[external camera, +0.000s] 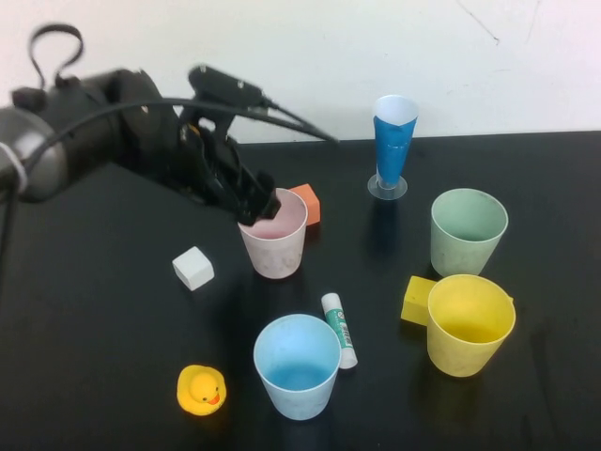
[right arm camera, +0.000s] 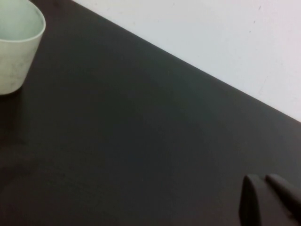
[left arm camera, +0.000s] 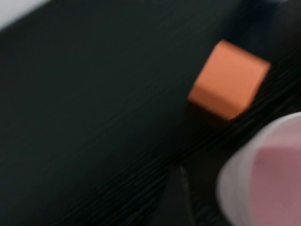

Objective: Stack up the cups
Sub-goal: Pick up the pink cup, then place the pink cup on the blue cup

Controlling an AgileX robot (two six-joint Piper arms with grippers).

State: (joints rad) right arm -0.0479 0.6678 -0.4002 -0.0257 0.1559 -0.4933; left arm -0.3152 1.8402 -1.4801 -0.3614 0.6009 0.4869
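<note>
A pink cup (external camera: pixel 274 240) stands upright at the table's middle. My left gripper (external camera: pixel 258 207) is at its far-left rim, open. In the left wrist view one dark finger (left arm camera: pixel 178 197) is just outside the pink cup's wall (left arm camera: pixel 268 174) with a small gap; the other finger is out of view. A light blue cup (external camera: pixel 297 366) stands at the front, a green cup (external camera: pixel 468 230) and a yellow cup (external camera: pixel 468 324) at the right. My right gripper (right arm camera: pixel 265 188) is out of the high view, shut and empty over bare table, far from the green cup (right arm camera: pixel 14 42).
An orange cube (external camera: pixel 306 202) (left arm camera: pixel 229 79) sits just behind the pink cup. A white cube (external camera: pixel 192 268), a yellow duck (external camera: pixel 201 389), a glue stick (external camera: pixel 339 329) and a yellow block (external camera: pixel 416 299) lie around. A blue cone (external camera: pixel 392 146) stands at the back.
</note>
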